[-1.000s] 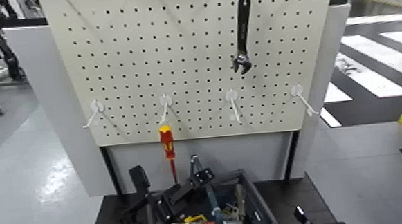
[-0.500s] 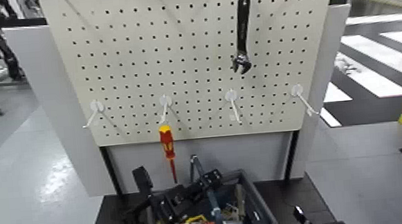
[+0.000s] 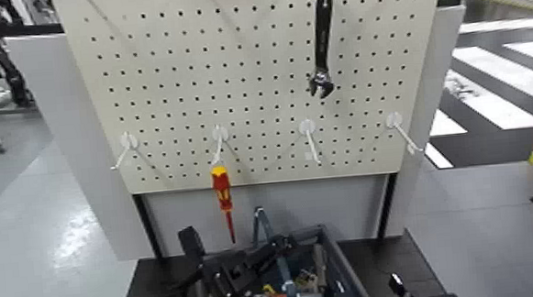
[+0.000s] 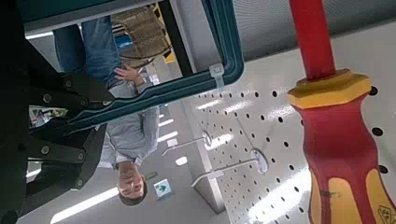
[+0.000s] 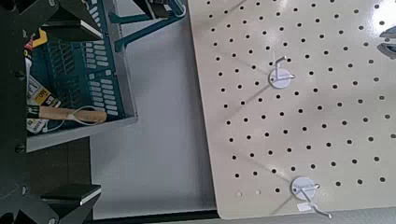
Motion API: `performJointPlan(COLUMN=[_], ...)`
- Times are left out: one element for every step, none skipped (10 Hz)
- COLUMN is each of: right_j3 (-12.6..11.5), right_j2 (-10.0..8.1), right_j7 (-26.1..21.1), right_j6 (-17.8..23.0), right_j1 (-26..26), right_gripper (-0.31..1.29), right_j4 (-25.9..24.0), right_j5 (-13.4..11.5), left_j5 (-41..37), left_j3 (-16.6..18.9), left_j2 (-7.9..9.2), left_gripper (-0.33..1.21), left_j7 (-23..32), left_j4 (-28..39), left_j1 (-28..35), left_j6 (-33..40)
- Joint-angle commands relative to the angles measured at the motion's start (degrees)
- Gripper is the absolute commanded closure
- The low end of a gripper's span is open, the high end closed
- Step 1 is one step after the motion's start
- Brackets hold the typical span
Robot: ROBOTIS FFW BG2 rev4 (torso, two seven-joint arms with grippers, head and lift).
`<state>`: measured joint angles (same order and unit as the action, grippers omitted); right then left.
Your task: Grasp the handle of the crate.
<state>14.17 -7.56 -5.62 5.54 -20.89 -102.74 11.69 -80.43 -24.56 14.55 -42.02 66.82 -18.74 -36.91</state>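
from my head view, a dark base (image 3: 395, 263) spreads across the bottom at 6 o'clock, and the crate (image 3: 347, 265) stands directly on it, just toward 5 o'clock from the centre of my view. i can see bare dark surface beside the crate toward 4 o'clock, marked with thin lines; on the 7 o'clock side much of it is hidden from me. two black uprights (image 3: 388, 206) rise from its far part, at 5 and 7 o'clock. around the base i see grey floor (image 3: 44, 243), with a bright glare patch toward 8 o'clock and a seam running through it. out at 2 to 3 o'clock, the floor turns dark with broad white stripes (image 3: 494, 94).
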Motion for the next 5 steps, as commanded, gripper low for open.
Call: performJointPlan(right_j3=[0.0, -0.2, -0.2, -0.3, -0.5], right_j2=[0.0, 0.0, 0.0, 0.09, 0.18], right_j7=[0.0, 0.0, -0.1, -0.1, -0.1], right_j6=[0.0, 0.0, -0.1, 0.0, 0.0], right_j1=[0.0, -0.1, -0.1, -0.2, -0.3], right_gripper=[0.15, 0.15, 0.15, 0.15, 0.15], right_j4=[0.0, 0.0, 0.0, 0.0, -0.1], right_j5=[0.0, 0.0, 0.0, 0.0, 0.0], left_j5=[-1.0, -1.7, -1.9, -2.2, -3.2], left_j3=[-0.1, -0.1, 0.3, 1.4, 2.9], left_j2=[-0.4, -0.4, -0.4, -0.23, 0.12], left_gripper=[1.19, 1.19, 1.19, 1.19, 1.19], left_j7=[0.2, 0.4, 0.7, 1.9, 4.5], left_j4=[0.7, 1.5, 2.8, 5.1, 8.3], left_j1=[1.2, 1.8, 2.6, 3.9, 5.9], left_j6=[0.0, 0.0, -0.2, -1.4, -3.2])
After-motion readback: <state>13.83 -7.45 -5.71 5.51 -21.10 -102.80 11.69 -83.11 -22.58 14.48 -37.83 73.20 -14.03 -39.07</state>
